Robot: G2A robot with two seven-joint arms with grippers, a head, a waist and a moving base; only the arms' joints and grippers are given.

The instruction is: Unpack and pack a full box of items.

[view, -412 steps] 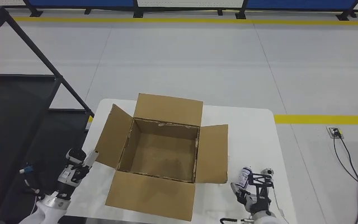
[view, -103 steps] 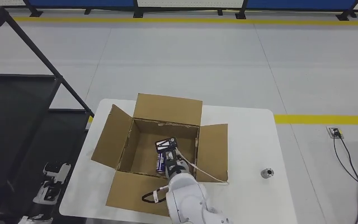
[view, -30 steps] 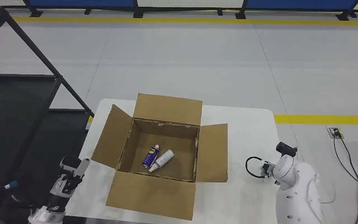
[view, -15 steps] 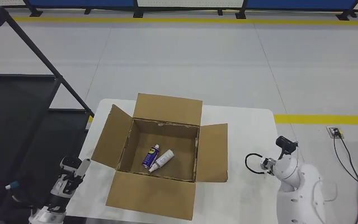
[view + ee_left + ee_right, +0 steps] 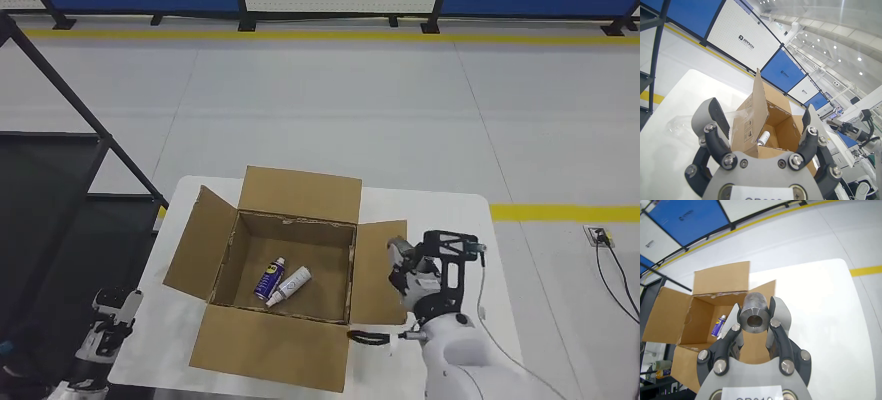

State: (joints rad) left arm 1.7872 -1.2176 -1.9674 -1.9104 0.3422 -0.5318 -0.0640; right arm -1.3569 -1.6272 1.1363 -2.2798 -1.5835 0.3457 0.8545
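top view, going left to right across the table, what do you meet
left tool → left flap of the box → blue spray can → white bottle → right tool, shut on the metal cylinder

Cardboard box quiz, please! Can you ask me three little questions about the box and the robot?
1. True or false: the right end effector is shut on a metal cylinder.
2. How many items lie inside the cardboard box?
3. The left end effector is: A) open and empty, B) shut on a bottle, C) gripping a box flap.
Key: 1 true. 2 two: a spray can and a white bottle. 3 A.
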